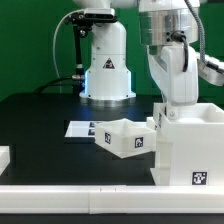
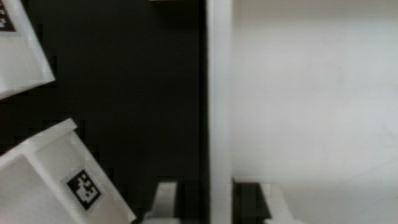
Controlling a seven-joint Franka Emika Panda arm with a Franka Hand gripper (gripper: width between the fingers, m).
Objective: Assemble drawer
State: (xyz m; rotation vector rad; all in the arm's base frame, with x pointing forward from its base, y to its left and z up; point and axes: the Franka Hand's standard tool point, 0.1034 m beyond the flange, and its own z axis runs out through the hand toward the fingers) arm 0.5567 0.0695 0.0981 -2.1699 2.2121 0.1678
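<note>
The drawer's large white cube-shaped shell (image 1: 190, 150) stands at the exterior view's right, with a tag low on its front. My gripper (image 1: 163, 114) comes down onto its left upper edge. In the wrist view the two fingers (image 2: 178, 203) stand on either side of the shell's thin white wall (image 2: 217, 90), and the gripper (image 2: 217, 195) is shut on that wall. A smaller white tray (image 1: 125, 138) with tags sits tilted on the black table just left of the shell. Its tagged corner (image 2: 63, 180) shows beside the fingers.
The marker board (image 1: 80, 130) lies flat behind the tray. Another white piece (image 1: 4, 157) sits at the exterior view's left edge. A long white border bar (image 1: 80, 195) runs along the front. The robot's base (image 1: 107, 70) stands at the back. A white tagged piece (image 2: 15, 50) shows in the wrist view.
</note>
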